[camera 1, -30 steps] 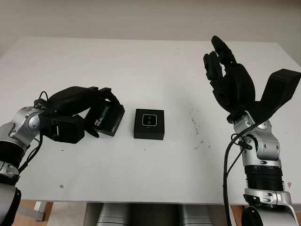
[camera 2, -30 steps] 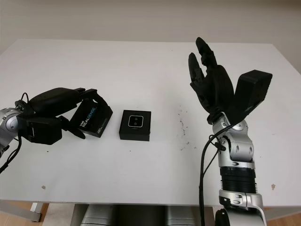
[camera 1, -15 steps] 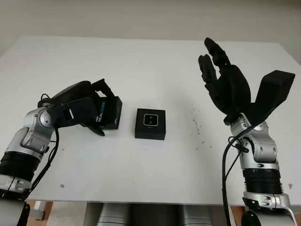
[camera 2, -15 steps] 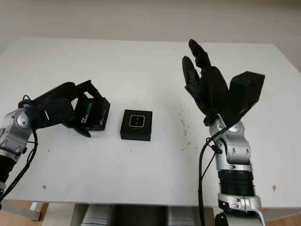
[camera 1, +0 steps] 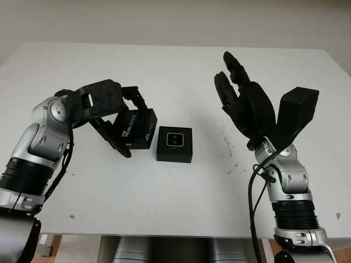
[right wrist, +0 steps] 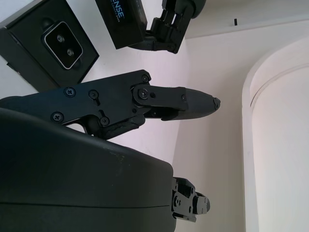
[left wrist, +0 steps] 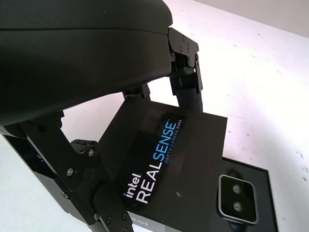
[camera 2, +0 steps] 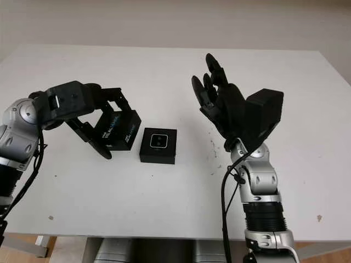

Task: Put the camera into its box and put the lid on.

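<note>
On the white rectangular table [camera 1: 164, 66], the right hand [camera 1: 241, 107] hangs released above the right half. The left hand [camera 1: 104, 109] grasps the black printed cardboard lid [camera 1: 137, 127] mid-table, beside the black open box [camera 1: 174, 144] containing the small silver-rimmed camera [camera 1: 175, 139].

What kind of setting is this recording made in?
Probably a robotics lab bench: a bare white table with scuff marks against a plain wall, holding just an open box with a camera in it, and its RealSense-branded lid gripped by the left hand. The right hand is raised, open.
</note>
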`<move>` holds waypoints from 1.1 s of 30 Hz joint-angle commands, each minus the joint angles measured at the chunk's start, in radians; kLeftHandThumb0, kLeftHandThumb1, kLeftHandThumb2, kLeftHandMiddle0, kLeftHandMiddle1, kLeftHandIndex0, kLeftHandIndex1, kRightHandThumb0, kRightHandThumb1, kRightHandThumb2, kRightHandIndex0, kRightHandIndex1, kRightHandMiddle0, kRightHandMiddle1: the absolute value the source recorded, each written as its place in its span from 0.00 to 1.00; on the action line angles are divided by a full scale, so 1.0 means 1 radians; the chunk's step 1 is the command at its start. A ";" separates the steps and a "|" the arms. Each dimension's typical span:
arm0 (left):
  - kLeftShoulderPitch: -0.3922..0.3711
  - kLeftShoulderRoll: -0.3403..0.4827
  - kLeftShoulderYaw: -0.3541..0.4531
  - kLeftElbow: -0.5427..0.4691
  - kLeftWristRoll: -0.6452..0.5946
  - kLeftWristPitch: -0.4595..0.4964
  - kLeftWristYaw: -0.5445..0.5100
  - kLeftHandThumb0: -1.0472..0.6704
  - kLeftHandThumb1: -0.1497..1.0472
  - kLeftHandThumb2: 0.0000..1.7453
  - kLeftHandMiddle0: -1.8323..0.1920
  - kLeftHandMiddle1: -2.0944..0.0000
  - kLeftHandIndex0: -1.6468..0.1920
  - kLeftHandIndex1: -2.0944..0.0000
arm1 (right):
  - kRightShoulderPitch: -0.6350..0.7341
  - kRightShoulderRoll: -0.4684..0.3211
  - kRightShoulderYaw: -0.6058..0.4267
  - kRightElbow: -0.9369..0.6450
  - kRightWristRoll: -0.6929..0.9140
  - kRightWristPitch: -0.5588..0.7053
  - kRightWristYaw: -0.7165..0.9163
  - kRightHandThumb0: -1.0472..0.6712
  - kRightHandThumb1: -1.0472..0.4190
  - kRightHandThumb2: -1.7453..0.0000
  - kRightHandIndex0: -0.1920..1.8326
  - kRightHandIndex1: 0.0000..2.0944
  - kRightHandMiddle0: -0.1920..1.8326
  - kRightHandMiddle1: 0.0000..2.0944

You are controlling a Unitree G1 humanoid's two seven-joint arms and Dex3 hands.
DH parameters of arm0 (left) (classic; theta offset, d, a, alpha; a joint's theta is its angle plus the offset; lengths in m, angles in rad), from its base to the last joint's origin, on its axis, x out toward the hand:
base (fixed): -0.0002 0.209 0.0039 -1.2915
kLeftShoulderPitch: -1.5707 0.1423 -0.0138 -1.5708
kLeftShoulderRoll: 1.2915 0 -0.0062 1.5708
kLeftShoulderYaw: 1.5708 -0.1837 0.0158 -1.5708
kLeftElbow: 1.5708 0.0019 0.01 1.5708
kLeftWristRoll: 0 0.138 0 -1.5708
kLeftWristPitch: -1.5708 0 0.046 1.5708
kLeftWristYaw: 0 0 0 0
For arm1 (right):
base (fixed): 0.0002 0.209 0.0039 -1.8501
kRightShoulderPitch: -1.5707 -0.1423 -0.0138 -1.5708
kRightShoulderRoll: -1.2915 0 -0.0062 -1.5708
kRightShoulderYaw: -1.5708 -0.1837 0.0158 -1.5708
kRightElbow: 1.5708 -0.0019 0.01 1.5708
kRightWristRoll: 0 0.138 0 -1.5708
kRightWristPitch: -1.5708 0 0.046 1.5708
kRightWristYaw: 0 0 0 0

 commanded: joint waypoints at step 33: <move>-0.144 -0.187 -0.116 0.035 0.082 0.381 0.004 0.53 0.88 0.03 0.66 0.25 0.68 0.22 | 0.007 0.096 -0.039 0.027 0.005 -0.128 -0.097 0.24 0.00 0.71 0.01 0.02 0.03 0.04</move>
